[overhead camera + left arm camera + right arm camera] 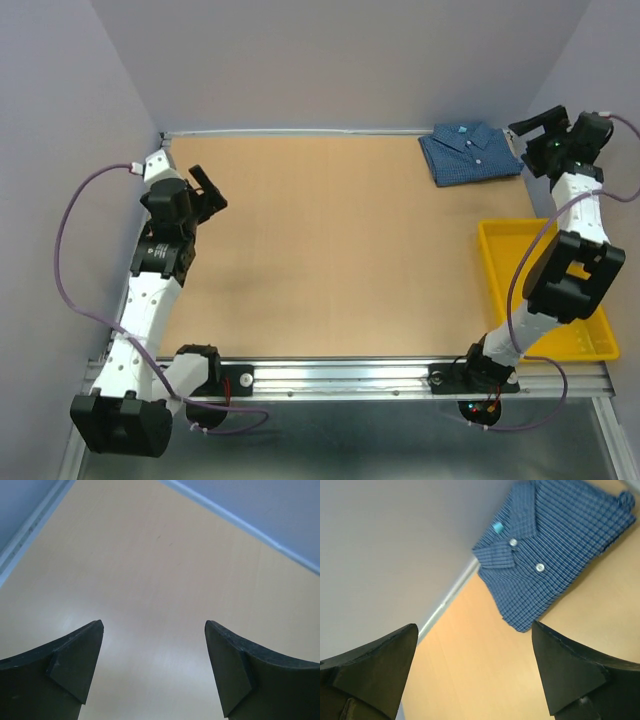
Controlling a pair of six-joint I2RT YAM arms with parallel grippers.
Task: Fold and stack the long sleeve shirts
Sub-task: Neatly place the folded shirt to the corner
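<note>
A folded blue checked long sleeve shirt (470, 151) lies at the table's far right corner, collar and white buttons facing up. The right wrist view shows the same shirt (555, 545) beyond the fingers. My right gripper (528, 134) hovers just right of the shirt, open, with nothing between its fingers. In its own view the right gripper (475, 630) frames bare table below the shirt's edge. At the far left of the table my left gripper (210, 190) stands open and empty. The left gripper (154, 625) sees bare wood and the walls at its edges.
A yellow plastic tray (497, 262) sits at the right side, partly under my right arm. A pale back wall and a metal rail (300, 130) bound the far side. The left wall stands close to my left arm.
</note>
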